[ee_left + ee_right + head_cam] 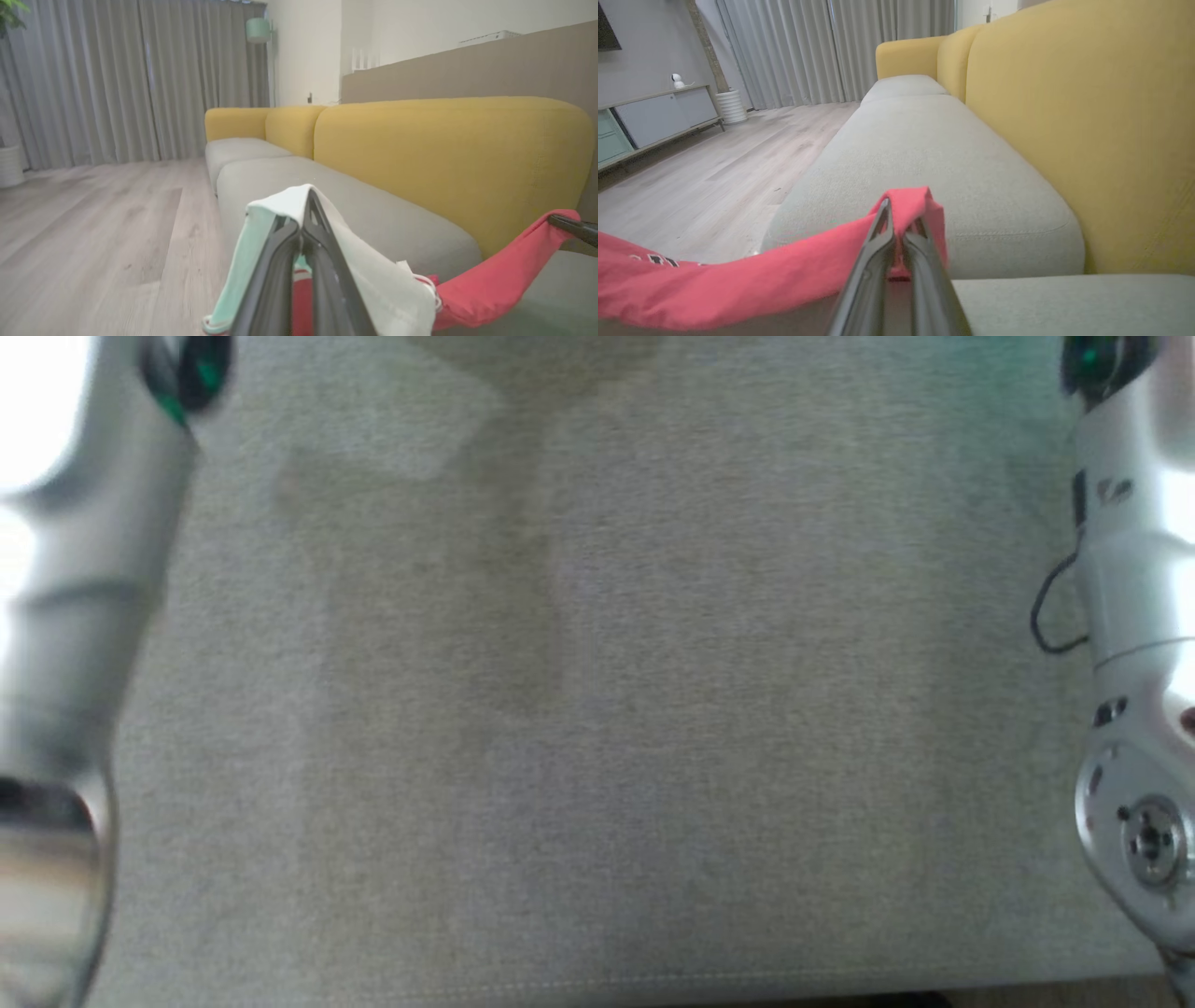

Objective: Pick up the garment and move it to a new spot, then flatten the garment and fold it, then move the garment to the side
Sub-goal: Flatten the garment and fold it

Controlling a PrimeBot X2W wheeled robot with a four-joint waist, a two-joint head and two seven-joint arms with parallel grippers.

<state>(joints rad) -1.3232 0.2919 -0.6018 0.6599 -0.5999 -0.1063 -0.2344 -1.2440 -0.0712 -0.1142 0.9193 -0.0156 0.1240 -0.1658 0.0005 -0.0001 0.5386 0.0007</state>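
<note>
Left wrist view looks along the left tool, whose two dark fingers are pressed together on a fold of the garment. A white and mint part of the cloth lies draped over the fingertips and down both sides of them, and red cloth shows low between the fingers. From just beside that tool a red stretch of the garment runs out to the right edge of the view, where its end is pinched by the right tool, of which a dark finger shows there. The cloth sags a little in between (a small white loop or label sits where the white part meets the red). In the right wrist view the right tool's fingers are likewise closed, with a red corner wrapped over and between their tips. The rest of the garment trails away to the lower left as a slack band, with some dark lettering on it near the left edge. Both tools hold the garment by its ends over the grey seat cushion of a sofa, in front of the yellow backrest. Whether the hanging middle touches the cushion cannot be told. Beyond lie a pale wooden floor, grey curtains and a low cabinet. Looking down on plain grey fabric, the head view has a blurred left forearm at one edge and the right forearm at the other.
</note>
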